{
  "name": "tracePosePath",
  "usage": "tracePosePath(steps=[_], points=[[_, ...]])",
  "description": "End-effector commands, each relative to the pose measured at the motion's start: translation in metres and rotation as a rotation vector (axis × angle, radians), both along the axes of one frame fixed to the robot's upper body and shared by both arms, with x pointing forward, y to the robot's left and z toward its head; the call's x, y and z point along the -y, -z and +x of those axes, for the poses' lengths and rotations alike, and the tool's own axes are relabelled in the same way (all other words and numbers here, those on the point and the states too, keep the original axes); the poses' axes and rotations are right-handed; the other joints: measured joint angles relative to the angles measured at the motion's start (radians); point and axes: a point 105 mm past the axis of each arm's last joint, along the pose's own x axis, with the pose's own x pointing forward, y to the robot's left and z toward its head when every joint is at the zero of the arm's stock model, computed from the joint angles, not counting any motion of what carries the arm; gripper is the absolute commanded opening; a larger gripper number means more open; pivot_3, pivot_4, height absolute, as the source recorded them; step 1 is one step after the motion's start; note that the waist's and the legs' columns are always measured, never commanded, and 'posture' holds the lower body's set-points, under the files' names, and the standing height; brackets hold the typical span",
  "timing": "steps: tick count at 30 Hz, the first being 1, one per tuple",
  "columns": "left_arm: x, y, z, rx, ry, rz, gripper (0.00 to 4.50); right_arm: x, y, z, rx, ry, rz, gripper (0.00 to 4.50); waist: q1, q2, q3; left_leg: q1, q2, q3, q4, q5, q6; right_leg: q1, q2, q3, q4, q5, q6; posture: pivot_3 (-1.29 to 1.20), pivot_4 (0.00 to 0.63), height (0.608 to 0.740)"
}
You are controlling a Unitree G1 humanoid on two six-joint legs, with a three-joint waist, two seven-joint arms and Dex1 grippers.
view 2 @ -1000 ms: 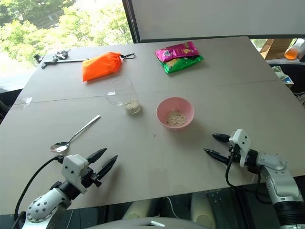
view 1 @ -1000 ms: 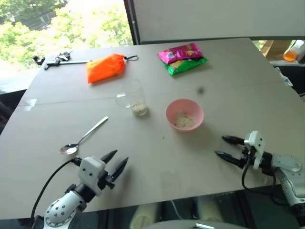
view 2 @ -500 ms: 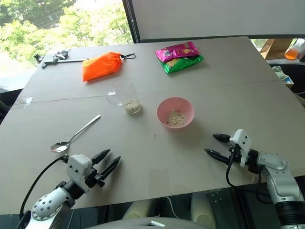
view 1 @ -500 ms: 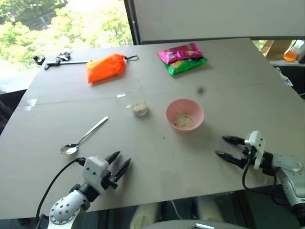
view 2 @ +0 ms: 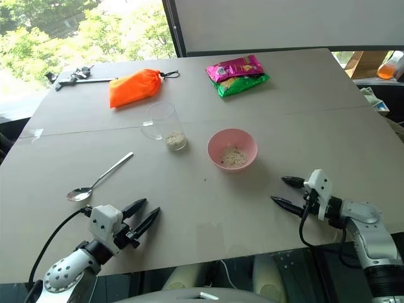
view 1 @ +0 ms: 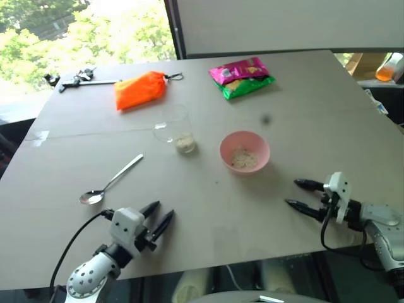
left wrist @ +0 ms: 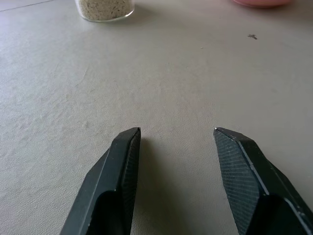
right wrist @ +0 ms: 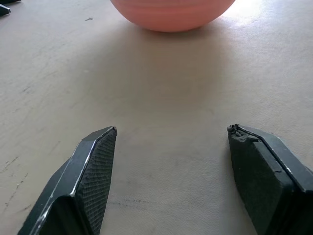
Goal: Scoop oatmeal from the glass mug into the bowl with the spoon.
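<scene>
The oatmeal (view 2: 175, 137) sits partly as a low layer at the bottom of the glass mug (view 2: 165, 125), which stands upright near the middle of the table (view 2: 290, 113), and partly as a small heap already in the pink bowl (view 2: 232, 149) just to the mug's right, the two near each other but apart. The spoon (view 2: 98, 178) lies flat on the table nearer the robot and to the left, head towards the edge, untouched. Over the last second almost nothing has changed: the left gripper (view 2: 144, 218) has only crept slightly forward and inward near the table's front edge, jaws parted and empty, short of the spoon, while the right gripper (view 2: 285, 192) has kept its place in front of the bowl, jaws wide and empty. With some oatmeal in the bowl and both hands idle, either scooping is finished or another pick-up of the spoon is due
</scene>
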Motion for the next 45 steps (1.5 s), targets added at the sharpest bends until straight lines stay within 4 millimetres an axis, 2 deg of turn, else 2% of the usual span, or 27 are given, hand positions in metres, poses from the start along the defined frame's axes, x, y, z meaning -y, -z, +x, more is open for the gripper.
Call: tracePosePath(steps=[1,5,6,8,9,10,15,19,24,27,31,39,42,44,45], points=[[-0.006,-0.01,0.001,0.007,-0.044,-0.009,2.45,-0.012,-0.017,-0.004,0.02,-0.062,-0.01,3.64,0.0,0.0,0.0,0.0,0.0,0.0,0.0,0.0,0.0,0.0,0.0,0.0,0.0,0.0,0.0,0.0,0.15,0.74],[-0.01,-0.028,0.007,0.043,-0.079,-0.083,2.45,-0.034,-0.028,-0.01,-0.013,-0.113,0.004,3.64,0.0,0.0,0.0,0.0,0.0,0.0,0.0,0.0,0.0,-0.001,0.0,0.0,0.001,0.0,0.0,0.0,0.15,0.74],[-0.011,-0.032,0.009,0.059,-0.093,-0.094,2.97,-0.04,-0.032,-0.012,-0.021,-0.124,0.013,3.89,0.0,0.0,0.0,-0.001,0.0,0.0,0.0,0.0,0.0,-0.001,0.0,0.0,0.001,0.0,0.0,0.0,0.15,0.74],[-0.012,-0.035,0.01,0.073,-0.116,-0.08,3.71,-0.051,-0.039,-0.016,-0.025,-0.148,0.026,4.49,0.001,0.0,0.0,-0.001,0.0,0.0,0.0,0.0,0.0,-0.001,0.0,0.0,0.001,0.0,0.0,0.0,0.15,0.74],[-0.012,-0.036,0.01,0.075,-0.12,-0.071,4.19,-0.054,-0.041,-0.017,-0.027,-0.155,0.026,4.5,0.001,0.0,0.0,-0.001,0.0,0.0,0.0,0.0,0.0,-0.001,0.0,0.0,0.001,0.0,0.0,0.0,0.15,0.74],[-0.013,-0.037,0.011,0.082,-0.133,-0.06,4.47,-0.058,-0.044,-0.019,-0.024,-0.167,0.026,4.5,0.001,0.0,0.0,-0.001,0.0,0.0,0.0,0.0,0.0,-0.001,0.0,0.0,0.0,0.0,0.0,0.0,0.15,0.74],[-0.032,-0.047,0.015,0.078,-0.198,-0.002,4.47,-0.086,-0.075,-0.028,0.006,-0.236,0.071,4.5,0.0,-0.002,0.001,-0.003,0.0,0.0,0.0,0.0,0.0,-0.003,0.0,0.0,0.001,0.0,0.0,0.0,0.15,0.74],[-0.066,-0.057,0.03,0.067,-0.245,0.142,4.47,-0.108,-0.101,-0.033,0.028,-0.305,0.117,4.5,0.0,-0.004,0.002,-0.002,0.0,-0.001,0.0,0.001,-0.001,-0.004,0.001,-0.002,0.002,0.0,0.0,0.0,0.15,0.74],[-0.094,-0.067,0.05,0.004,-0.218,0.278,4.47,-0.121,-0.122,-0.032,0.044,-0.333,0.143,4.5,-0.001,-0.005,0.003,-0.003,-0.001,-0.001,0.0,0.002,-0.003,-0.005,0.001,-0.005,0.002,0.0,0.0,0.0,0.15,0.74],[-0.114,-0.069,0.061,-0.043,-0.2,0.359,4.47,-0.124,-0.128,-0.034,0.064,-0.354,0.132,4.5,-0.001,-0.007,0.004,-0.005,-0.002,0.0,-0.001,0.003,-0.006,-0.007,0.0,-0.004,0.001,0.0,0.0,0.0,0.15,0.74],[-0.128,-0.068,0.064,-0.101,-0.186,0.378,4.47,-0.123,-0.13,-0.037,0.07,-0.361,0.113,4.5,-0.002,-0.007,0.004,-0.006,-0.001,0.0,-0.002,0.004,-0.006,-0.01,0.0,-0.004,0.002,0.0,0.0,0.0,0.15,0.74],[-0.142,-0.036,0.061,-0.265,-0.139,0.386,4.47,-0.122,-0.135,-0.038,0.093,-0.347,0.108,4.5,-0.003,-0.007,0.005,-0.006,-0.001,0.0,-0.004,0.004,-0.006,-0.01,0.0,-0.001,0.002,0.001,0.0,0.0,0.15,0.74],[-0.143,-0.025,0.059,-0.312,-0.136,0.358,3.72,-0.121,-0.135,-0.036,0.105,-0.336,0.089,4.5,-0.003,-0.006,0.004,-0.004,-0.001,0.001,-0.004,0.004,-0.006,-0.01,-0.001,0.0,0.003,0.001,0.0,0.0,0.15,0.74],[-0.143,-0.02,0.059,-0.334,-0.131,0.347,2.61,-0.121,-0.135,-0.034,0.109,-0.328,0.078,4.5,-0.003,-0.004,0.003,-0.003,-0.001,0.0,-0.005,0.003,-0.006,-0.009,-0.001,0.001,0.004,0.001,-0.001,0.0,0.15,0.74],[-0.143,-0.019,0.058,-0.341,-0.128,0.34,2.25,-0.12,-0.135,-0.033,0.114,-0.327,0.069,4.5,-0.003,-0.003,0.002,-0.003,-0.001,0.0,-0.005,0.003,-0.005,-0.009,-0.001,0.001,0.004,0.001,-0.001,0.0,0.15,0.74]])
